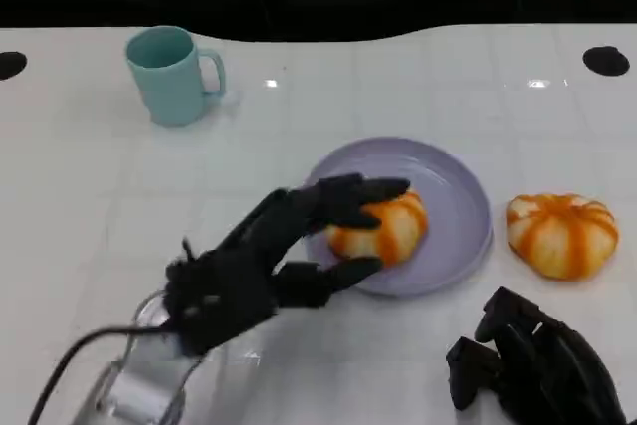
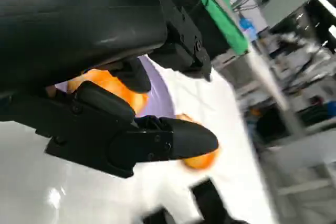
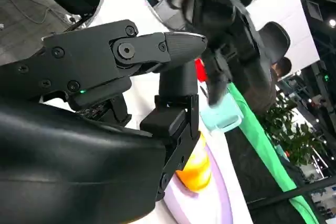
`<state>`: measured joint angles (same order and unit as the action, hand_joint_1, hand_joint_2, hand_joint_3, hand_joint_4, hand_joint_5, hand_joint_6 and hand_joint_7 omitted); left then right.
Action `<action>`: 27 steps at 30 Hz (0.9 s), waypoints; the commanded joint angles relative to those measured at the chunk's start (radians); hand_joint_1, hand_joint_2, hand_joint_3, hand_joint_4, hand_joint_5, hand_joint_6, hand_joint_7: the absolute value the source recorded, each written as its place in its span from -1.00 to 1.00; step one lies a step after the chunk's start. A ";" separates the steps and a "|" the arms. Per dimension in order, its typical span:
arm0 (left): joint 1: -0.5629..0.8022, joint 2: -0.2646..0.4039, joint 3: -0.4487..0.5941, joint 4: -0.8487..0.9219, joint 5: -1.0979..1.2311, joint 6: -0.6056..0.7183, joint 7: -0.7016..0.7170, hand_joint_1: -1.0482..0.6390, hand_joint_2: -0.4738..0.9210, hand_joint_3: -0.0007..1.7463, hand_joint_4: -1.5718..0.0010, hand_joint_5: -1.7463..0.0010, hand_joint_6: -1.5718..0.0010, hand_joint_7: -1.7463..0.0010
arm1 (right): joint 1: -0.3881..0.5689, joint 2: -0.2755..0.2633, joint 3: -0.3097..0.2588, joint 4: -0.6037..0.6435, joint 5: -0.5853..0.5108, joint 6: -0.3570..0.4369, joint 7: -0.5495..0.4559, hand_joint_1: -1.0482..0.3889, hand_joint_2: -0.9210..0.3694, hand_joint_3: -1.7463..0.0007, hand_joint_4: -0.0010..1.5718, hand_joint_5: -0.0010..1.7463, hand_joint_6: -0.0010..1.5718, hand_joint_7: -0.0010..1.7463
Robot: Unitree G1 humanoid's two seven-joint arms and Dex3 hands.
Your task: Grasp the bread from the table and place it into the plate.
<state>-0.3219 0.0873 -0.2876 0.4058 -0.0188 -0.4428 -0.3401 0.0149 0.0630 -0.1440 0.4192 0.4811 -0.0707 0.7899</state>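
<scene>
**Two loaves, one plate: the release stage**

Two orange-striped buns are present. One bread (image 1: 381, 230) lies inside the lilac plate (image 1: 460, 208), toward the plate's 8 o'clock rim, with the left hand (image 1: 261, 269) above it: upper fingers (image 1: 353, 191) reach over the bun's top and a lower finger hovers at its near edge, but the hand does not grip the bread. The left wrist view confirms orange crust between the black fingers, with lilac plate behind. A second bun (image 1: 562, 234) sits on the white worktop (image 1: 90, 196) at 3 o'clock of the plate, just beside its rim and apart from it. The right hand (image 1: 532, 365) rests low at 5 o'clock of the plate, its fingers curled inward with nothing in them.

Risks, as judged from this arrangement. The bun lies close to the plate's near rim; if the fingers catch it while the hand draws back toward 8 o'clock, the lower finger may drag the bread over the rim onto the worktop. A lift that catches the bun could raise it or tip the shallow plate. The soft crust may also dent under a firm grip.

Containers. The plate holds one bun alone. A teal mug (image 1: 172, 75) stands upright at 10 o'clock of the plate, well apart, handle toward 3 o'clock; its contents cannot be told.
</scene>
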 commanded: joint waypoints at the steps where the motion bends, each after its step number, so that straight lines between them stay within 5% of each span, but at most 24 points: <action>1: 0.115 -0.023 0.073 -0.087 -0.197 0.052 -0.106 -0.58 1.00 -0.58 0.43 -0.88 0.43 -0.51 | 0.006 -0.006 -0.008 -0.001 0.013 -0.005 0.006 -0.32 -1.00 0.73 -0.01 0.92 -0.14 0.65; 3: 0.166 -0.034 0.096 -0.134 -0.281 0.112 -0.148 -0.60 1.00 -0.57 0.33 -0.98 0.46 -0.79 | 0.006 -0.007 -0.007 -0.003 0.012 -0.002 0.004 -0.32 -1.00 0.73 -0.01 0.92 -0.14 0.65; 14: 0.367 -0.060 0.183 -0.318 -0.606 0.460 -0.319 -0.66 1.00 -0.63 -0.01 -1.00 0.33 -1.00 | 0.000 -0.014 -0.007 -0.004 0.009 0.007 -0.002 -0.31 -1.00 0.73 -0.01 0.93 -0.13 0.64; 27: 0.435 -0.074 0.210 -0.333 -0.589 0.504 -0.375 -0.62 1.00 -0.66 -0.08 -1.00 0.23 -1.00 | -0.010 -0.024 -0.013 0.017 0.011 0.005 0.009 -0.32 -1.00 0.73 -0.02 0.94 -0.13 0.63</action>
<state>0.1081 0.0070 -0.0883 0.0813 -0.6219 0.0638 -0.6997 0.0111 0.0576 -0.1461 0.4251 0.4822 -0.0670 0.7904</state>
